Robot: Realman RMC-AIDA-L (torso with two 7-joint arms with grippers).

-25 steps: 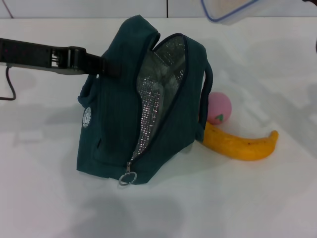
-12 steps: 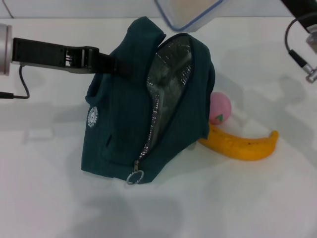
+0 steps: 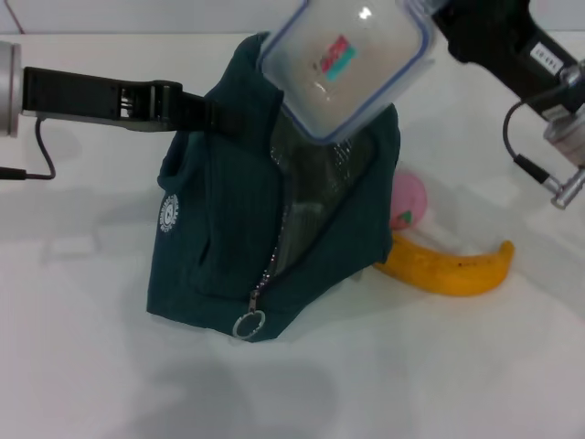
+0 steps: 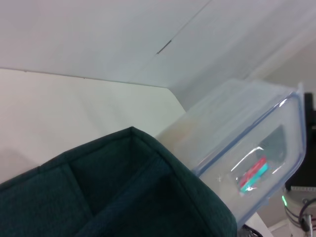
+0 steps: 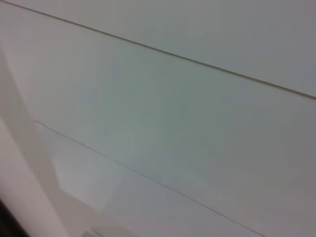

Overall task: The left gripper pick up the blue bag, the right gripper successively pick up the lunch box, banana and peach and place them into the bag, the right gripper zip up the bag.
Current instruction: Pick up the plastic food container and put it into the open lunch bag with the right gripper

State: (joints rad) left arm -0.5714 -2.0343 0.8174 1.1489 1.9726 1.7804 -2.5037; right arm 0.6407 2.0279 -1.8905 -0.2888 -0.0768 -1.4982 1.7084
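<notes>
Head view: left gripper (image 3: 203, 114) pinching blue bag (image 3: 228, 247) upright, mouth open; right gripper (image 3: 437, 27) clamping lunch box (image 3: 345, 64) tilted over it for insertion.

Dark teal-blue fabric lunch bag (image 3: 219, 247), upright, unzipped, foil lining showing. Clear blue-rimmed plastic lunch box (image 3: 345, 64), tilted above the bag's opening. Yellow banana (image 3: 443, 267) and pink peach (image 3: 409, 199) beside the bag.

Left pincer (image 3: 208, 117) reaches in level (fingers hidden); right pincer (image 3: 437, 27) raised high
</notes>
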